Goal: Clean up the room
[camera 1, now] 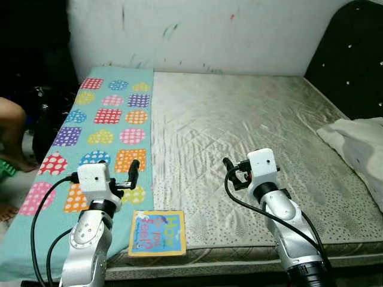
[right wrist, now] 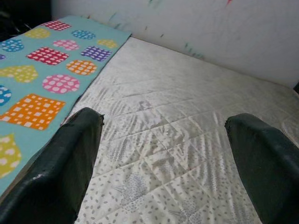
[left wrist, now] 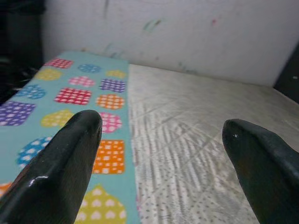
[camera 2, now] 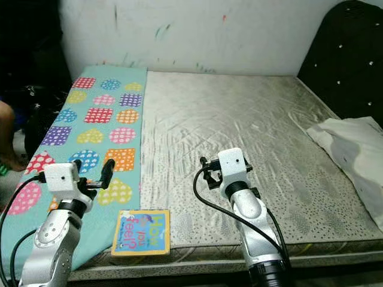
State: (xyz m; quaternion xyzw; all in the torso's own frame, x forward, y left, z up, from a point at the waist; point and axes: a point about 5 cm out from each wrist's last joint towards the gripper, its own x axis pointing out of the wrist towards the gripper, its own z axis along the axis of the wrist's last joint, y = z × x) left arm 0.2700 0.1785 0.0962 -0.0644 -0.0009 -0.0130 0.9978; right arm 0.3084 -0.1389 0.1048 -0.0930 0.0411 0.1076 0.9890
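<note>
Both end effectors hover over the mattress (camera 1: 251, 125) — left end effector (left wrist: 161, 154) and right end effector (right wrist: 163, 154) spread wide, empty. Book (camera 1: 157, 232) lies at the mattress's near edge, beside the patterned blanket (camera 1: 102, 119).

A book (camera 1: 157, 233) lies at the bed's (camera 1: 251, 131) lower-left edge, a mat (camera 1: 108, 122) along its left (a cloth (camera 1: 359, 143) far right).
</note>
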